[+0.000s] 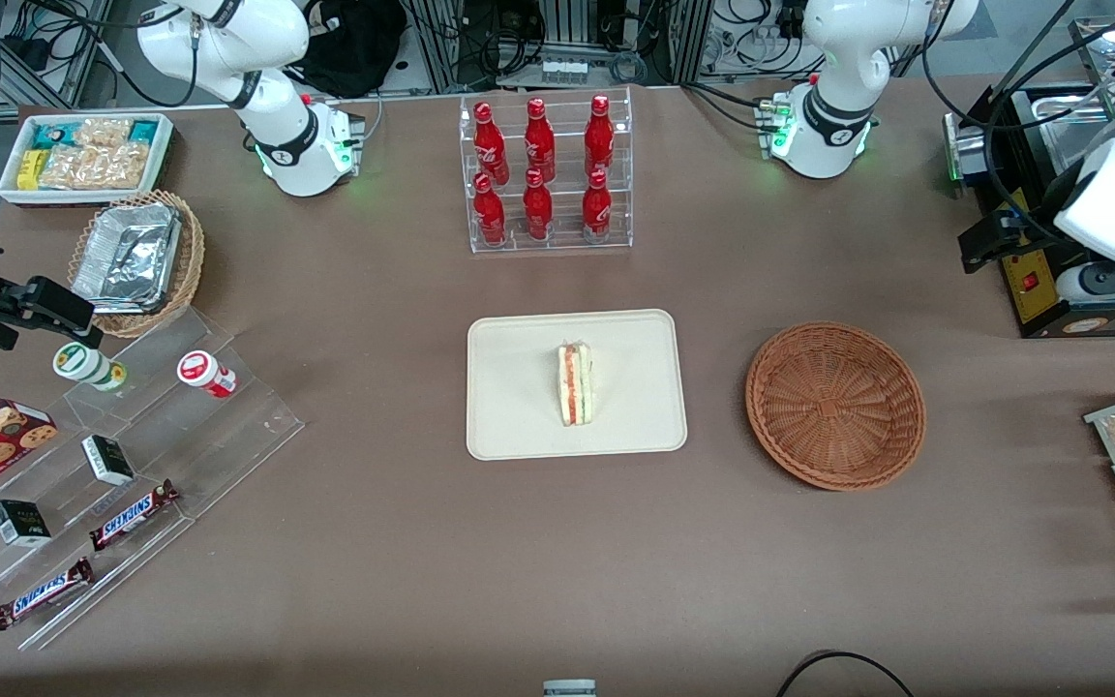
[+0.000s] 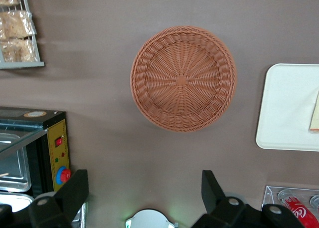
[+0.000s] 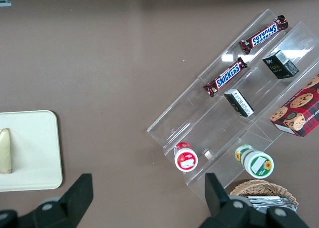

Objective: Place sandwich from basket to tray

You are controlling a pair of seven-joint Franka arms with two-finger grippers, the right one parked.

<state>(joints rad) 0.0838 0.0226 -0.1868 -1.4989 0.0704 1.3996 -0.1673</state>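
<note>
Front view, sandwich [image 1: 576,384]: on tray [image 1: 519,426], mid-tray, long axis running toward/away from cam (filling edge up).
Basket [image 1: 835,405]: beside tray, apart.
Gripper [image 2: 142,198]: above brown tabletop [image 1: 616,561] nr basket, fingers spread wide, holding nothing.

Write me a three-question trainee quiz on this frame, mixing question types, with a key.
1. True or false: the sandwich lies in the wicker basket.
2. Multiple choice: the left gripper is A) shut on the sandwich, B) open with nothing between its jaws, C) resting on the tray.
3. Short answer: what stands farther from the front camera than the tray, in a clear rack?

Key:
1. False; it lies on the tray, and the basket holds nothing.
2. B
3. Six red bottles.
</note>
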